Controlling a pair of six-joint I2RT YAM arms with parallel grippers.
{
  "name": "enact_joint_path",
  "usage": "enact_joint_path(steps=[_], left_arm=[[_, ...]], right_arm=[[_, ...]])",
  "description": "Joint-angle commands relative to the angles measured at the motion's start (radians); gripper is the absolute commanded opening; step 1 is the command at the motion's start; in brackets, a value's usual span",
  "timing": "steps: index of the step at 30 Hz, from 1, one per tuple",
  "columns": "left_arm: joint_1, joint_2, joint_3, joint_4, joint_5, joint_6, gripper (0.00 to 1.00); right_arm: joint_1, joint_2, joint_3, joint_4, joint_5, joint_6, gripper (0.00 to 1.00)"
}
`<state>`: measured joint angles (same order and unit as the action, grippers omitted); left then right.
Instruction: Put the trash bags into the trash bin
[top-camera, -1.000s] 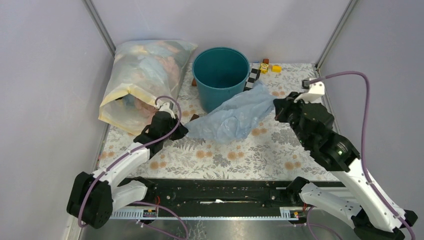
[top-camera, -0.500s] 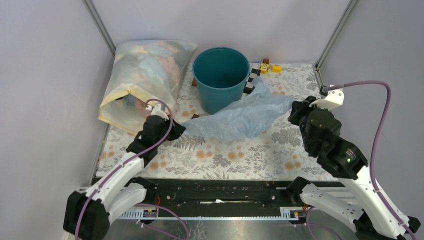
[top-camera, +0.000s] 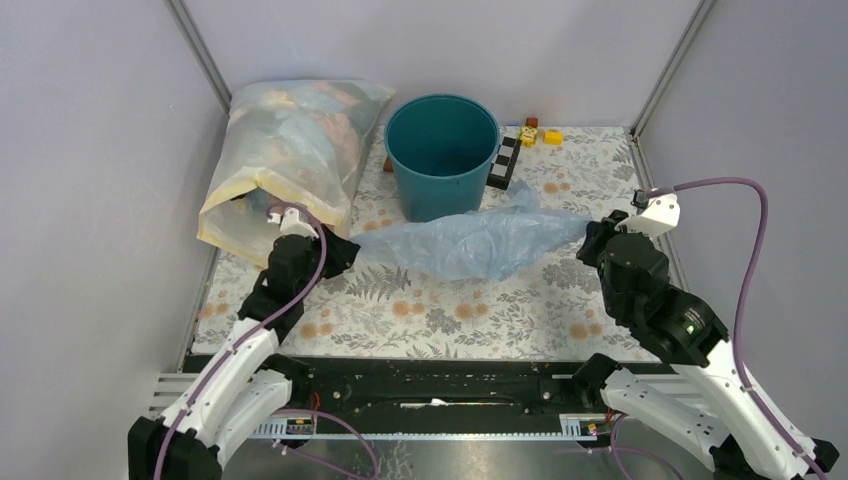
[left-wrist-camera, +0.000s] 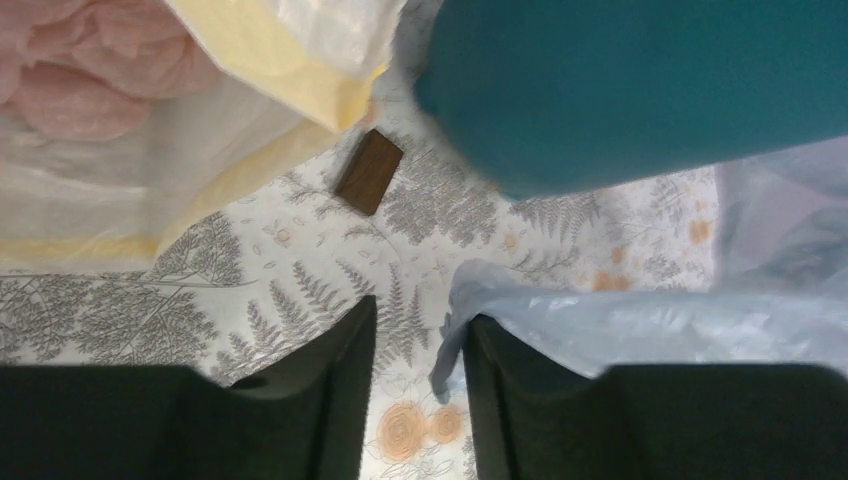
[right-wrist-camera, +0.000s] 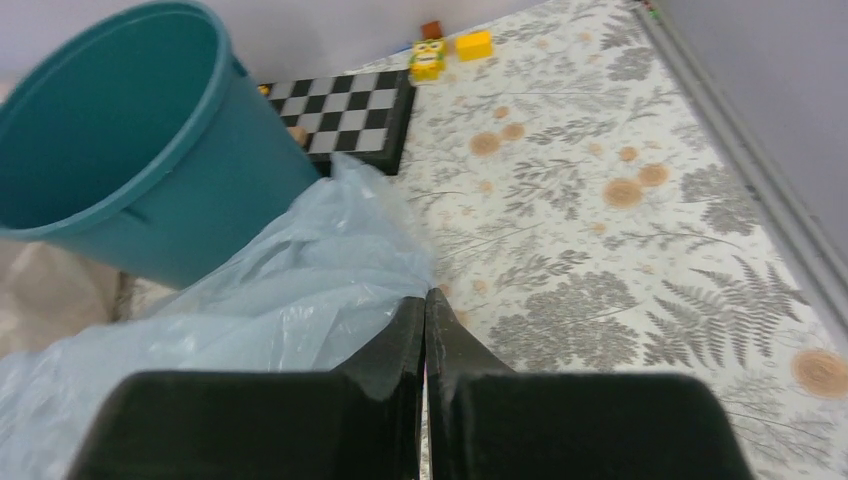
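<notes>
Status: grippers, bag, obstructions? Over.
Left gripper jaws parted beside trash bag edge. Right gripper shut on it. Bag lies stretched before trash bin; bin mouth unobstructed.

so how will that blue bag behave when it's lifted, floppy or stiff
Probably floppy: the blue bag lies in crinkled folds. Likely very light, being thin see-through film. It may slip out easily; the left pincer stands open at its edge.
</notes>
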<state>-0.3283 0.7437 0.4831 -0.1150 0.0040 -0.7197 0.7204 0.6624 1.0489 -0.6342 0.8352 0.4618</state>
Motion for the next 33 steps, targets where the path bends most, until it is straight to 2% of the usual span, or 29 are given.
enact_joint_path(steps=[1, 5, 8, 11, 16, 19, 22, 26, 31, 33], left_arm=[[-0.002, 0.079, 0.067, -0.058, 0.025, 0.075, 0.52], [-0.158, 0.066, 0.127, -0.105, -0.157, 0.057, 0.82], [-0.268, 0.062, 0.187, -0.157, -0.259, 0.049, 0.88], [-0.346, 0.053, 0.225, -0.156, -0.268, 0.069, 0.87], [-0.427, 0.046, 0.197, 0.056, 0.081, 0.185, 0.67], [-0.489, 0.065, 0.19, 0.123, 0.172, 0.21, 0.6], [-0.543, 0.099, 0.199, 0.14, 0.139, 0.247, 0.6], [-0.586, 0.151, 0.214, 0.136, 0.068, 0.266, 0.67], [-0.612, 0.221, 0.252, 0.081, -0.113, 0.266, 0.69], [-0.611, 0.242, 0.262, 0.078, -0.14, 0.269, 0.68]], right_arm=[[-0.006, 0.029, 0.033, 0.075, -0.199, 0.017, 0.0], [-0.006, 0.152, 0.077, 0.104, -0.417, 0.111, 0.0], [-0.005, 0.233, 0.101, 0.139, -0.511, 0.178, 0.0], [-0.006, 0.274, 0.096, 0.206, -0.596, 0.208, 0.0], [-0.006, 0.293, 0.089, 0.261, -0.612, 0.236, 0.0], [-0.005, 0.298, 0.088, 0.266, -0.594, 0.239, 0.0], [-0.006, 0.299, 0.082, 0.273, -0.601, 0.238, 0.0], [-0.006, 0.296, 0.075, 0.284, -0.614, 0.237, 0.0], [-0.005, 0.289, 0.077, 0.287, -0.63, 0.232, 0.0], [-0.005, 0.284, 0.077, 0.288, -0.638, 0.233, 0.0]])
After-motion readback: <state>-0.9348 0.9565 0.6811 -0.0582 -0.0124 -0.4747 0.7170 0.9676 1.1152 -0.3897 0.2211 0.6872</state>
